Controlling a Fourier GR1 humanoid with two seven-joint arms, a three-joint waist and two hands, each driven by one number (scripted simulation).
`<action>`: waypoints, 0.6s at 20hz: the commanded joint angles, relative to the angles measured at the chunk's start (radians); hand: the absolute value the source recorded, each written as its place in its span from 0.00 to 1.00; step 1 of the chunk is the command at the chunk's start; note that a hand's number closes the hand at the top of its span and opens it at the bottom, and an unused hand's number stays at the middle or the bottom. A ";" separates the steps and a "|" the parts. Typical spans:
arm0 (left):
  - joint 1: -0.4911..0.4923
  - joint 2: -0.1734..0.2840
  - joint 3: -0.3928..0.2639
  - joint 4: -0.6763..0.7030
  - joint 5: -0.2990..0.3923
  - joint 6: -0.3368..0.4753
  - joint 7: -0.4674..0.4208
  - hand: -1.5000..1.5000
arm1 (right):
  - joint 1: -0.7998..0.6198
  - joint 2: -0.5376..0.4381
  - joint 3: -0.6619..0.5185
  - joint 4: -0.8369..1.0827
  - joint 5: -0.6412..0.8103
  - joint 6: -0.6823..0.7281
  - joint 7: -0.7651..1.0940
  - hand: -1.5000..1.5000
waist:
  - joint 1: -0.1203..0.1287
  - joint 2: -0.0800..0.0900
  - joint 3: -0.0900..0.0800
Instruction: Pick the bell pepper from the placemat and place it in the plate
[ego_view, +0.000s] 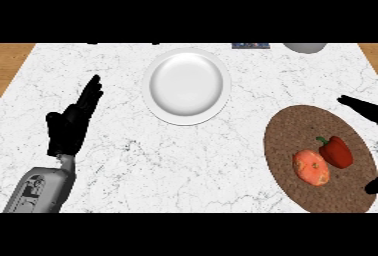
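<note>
A red bell pepper (337, 152) with a green stem lies on the round brown placemat (299, 127) at the right. An orange-red fruit (311, 168) lies just left of it on the same mat. The white plate (186, 85) stands bare at the back centre of the marble counter. My left hand (71, 125) rests open at the left, fingers pointing up and away. Of my right hand (362, 108) only dark fingertips show at the right edge, above the mat's far side, apart from the pepper.
A grey bowl (305, 47) is cut off by the top edge at the back right. A small dark patterned object (250, 45) sits at the back edge. Wooden floor (15, 60) shows beyond the counter's left side.
</note>
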 joint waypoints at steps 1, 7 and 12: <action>-0.062 -0.019 0.052 0.135 0.000 -0.032 -0.060 0.50 | -0.038 0.035 0.007 0.068 0.068 0.042 -0.025 0.00 | -0.006 0.002 0.000; -0.035 -0.040 0.029 0.036 -0.041 -0.015 -0.015 0.50 | -0.064 0.082 0.078 0.169 0.204 0.058 -0.027 0.00 | -0.002 0.001 0.000; -0.034 -0.064 0.032 0.032 -0.079 -0.013 0.008 0.50 | -0.085 0.171 0.096 0.267 0.308 0.011 -0.088 0.00 | -0.002 0.001 0.000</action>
